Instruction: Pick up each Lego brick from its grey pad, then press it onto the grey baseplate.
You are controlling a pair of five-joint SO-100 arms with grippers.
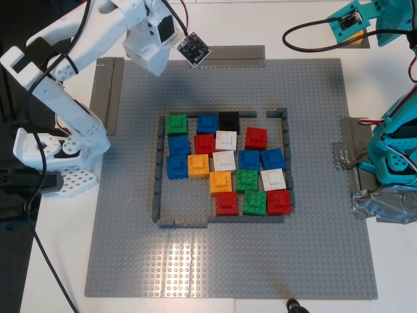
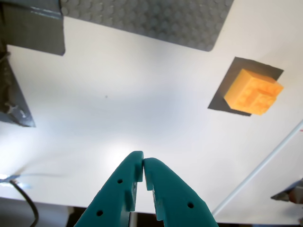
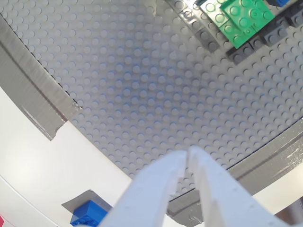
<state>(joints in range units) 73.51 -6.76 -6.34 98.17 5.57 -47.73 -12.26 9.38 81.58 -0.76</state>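
In the exterior view, the grey baseplate [image 1: 313,248] covers most of the white tabletop [image 1: 280,19], and a frame of thin dark grey bricks [image 1: 158,169] at its centre encloses a cluster of red, green, blue, white, orange and black bricks. A white arm [image 1: 71,85] enters from the exterior view's left, its head above the plate's far edge by a strip of grey tape [image 1: 238,55]. A teal arm [image 1: 391,150] stands at the exterior view's right, with its upper part over the far right corner; an orange patch beneath it is probably the brick, though it is largely hidden. In the first wrist view, my first gripper [image 2: 143,166], teal, has its jaws closed together on nothing, above bare tabletop. The orange Lego brick [image 2: 253,91] sits on its dark grey pad [image 2: 222,97], well apart from the jaw tips and just off the baseplate's corner. In the second wrist view, my second gripper [image 3: 188,158], white, also has its jaws together and empty, above the baseplate's taped edge. The blue Lego brick [image 3: 87,213] rests on a second grey pad [image 3: 75,202] on the tabletop beside the plate. A green brick [image 3: 241,19] inside the frame shows at the far side.
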